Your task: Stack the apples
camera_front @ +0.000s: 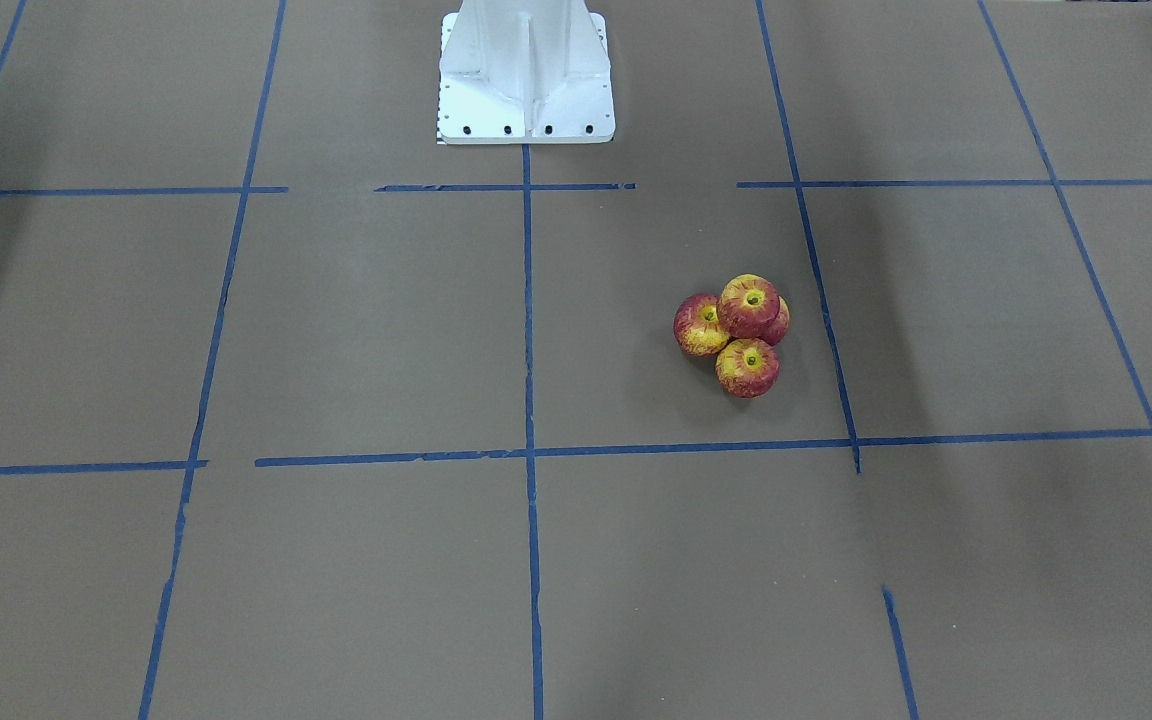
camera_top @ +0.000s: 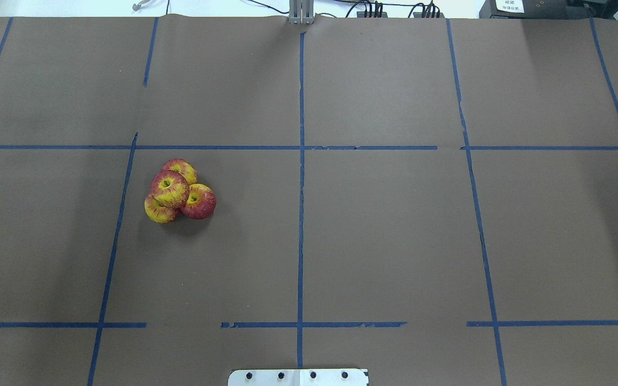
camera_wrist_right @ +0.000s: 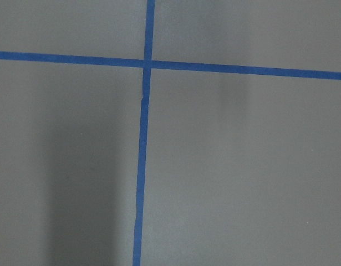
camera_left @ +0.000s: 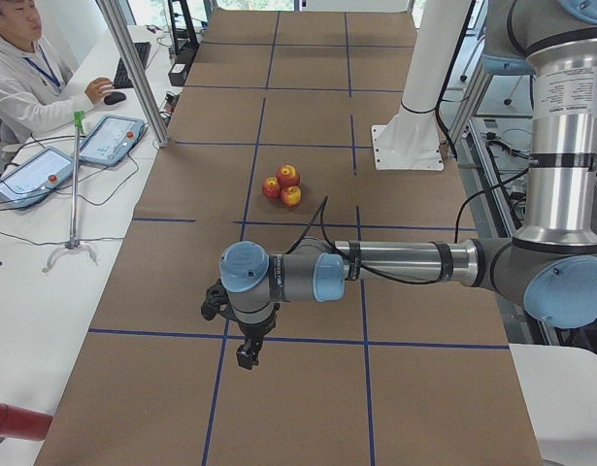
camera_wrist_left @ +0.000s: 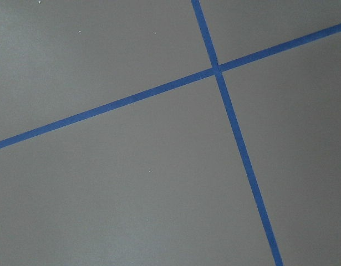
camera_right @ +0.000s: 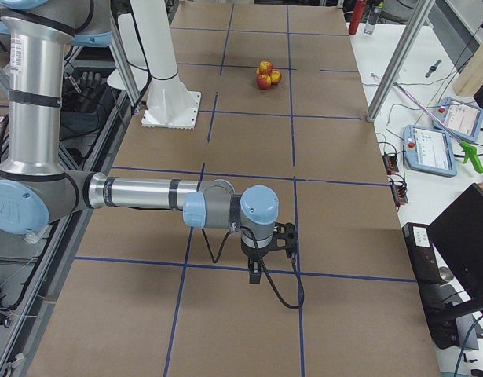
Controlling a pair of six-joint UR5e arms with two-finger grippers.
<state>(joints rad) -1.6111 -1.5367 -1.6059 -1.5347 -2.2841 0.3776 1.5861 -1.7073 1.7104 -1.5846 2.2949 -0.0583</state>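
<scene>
Sitting atop three touching apples (camera_front: 747, 368) is a fourth (camera_front: 749, 305); left and right jaws' state unreadable.

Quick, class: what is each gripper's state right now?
Left gripper: cannot be told, side view only.
Right gripper: cannot be told, side view only.

a wide table (camera_top: 395, 241) is covered in brown paper, marked into squares by blue tape lines (camera_top: 301, 214). along one long side runs a white desk (camera_left: 26, 291) with two tablets (camera_left: 111, 140), a keyboard (camera_left: 134, 58) and a seated man (camera_left: 26, 73) in a white hoodie. a slanted metal post (camera_left: 133, 68) stands at the desk's edge. the light is soft and even.
</scene>
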